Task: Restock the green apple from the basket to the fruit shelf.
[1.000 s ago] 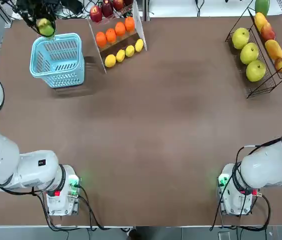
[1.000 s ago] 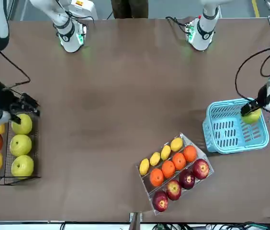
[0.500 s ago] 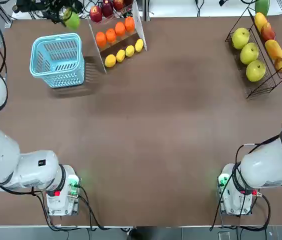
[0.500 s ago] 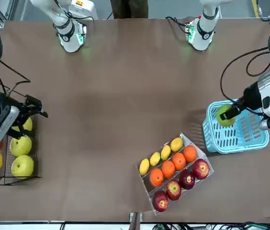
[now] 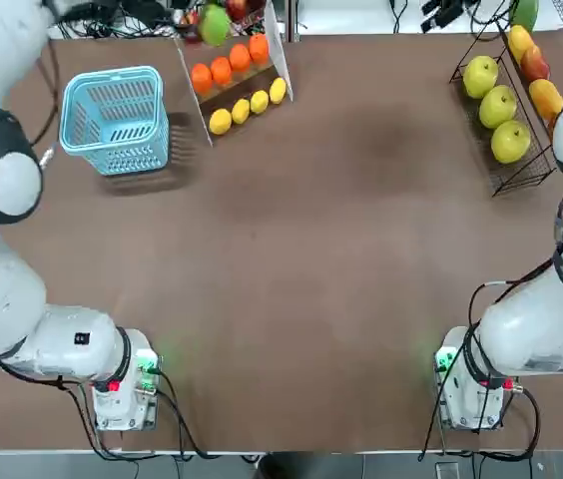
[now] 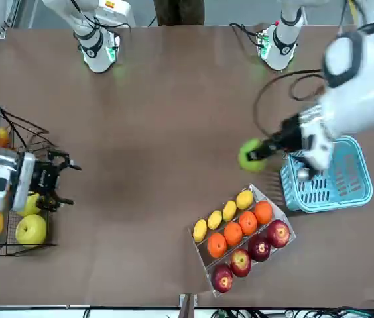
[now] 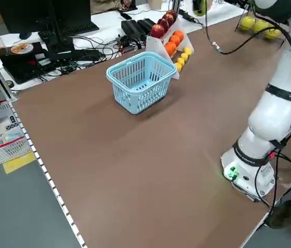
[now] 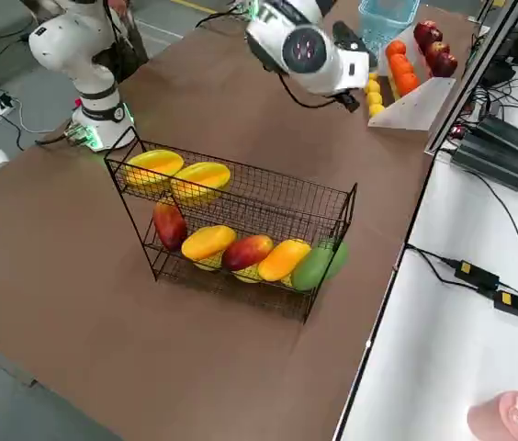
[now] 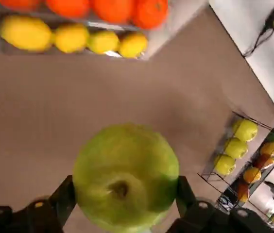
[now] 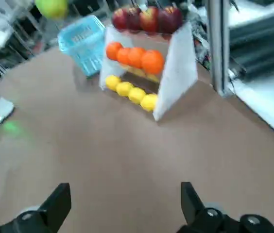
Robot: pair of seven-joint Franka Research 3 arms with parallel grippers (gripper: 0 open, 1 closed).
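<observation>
My left gripper is shut on the green apple and holds it in the air over the white fruit stand, to the right of the light blue basket. In the front view the green apple hangs just beside the basket. The black wire fruit shelf stands at the far right with rows of yellow-green and orange-red fruits. My right gripper is open with nothing between its fingers and hovers beside the fruit shelf, toward the table's middle.
A white tiered stand with red apples, oranges and lemons sits at the back, between basket and shelf. Cables and power strips lie on the white bench beyond the table's far edge. Both arm bases stand at the near edge.
My left gripper has carried the green apple rightward from above the basket to above the white stand. My right gripper has moved away from the shelf toward the table's middle.
</observation>
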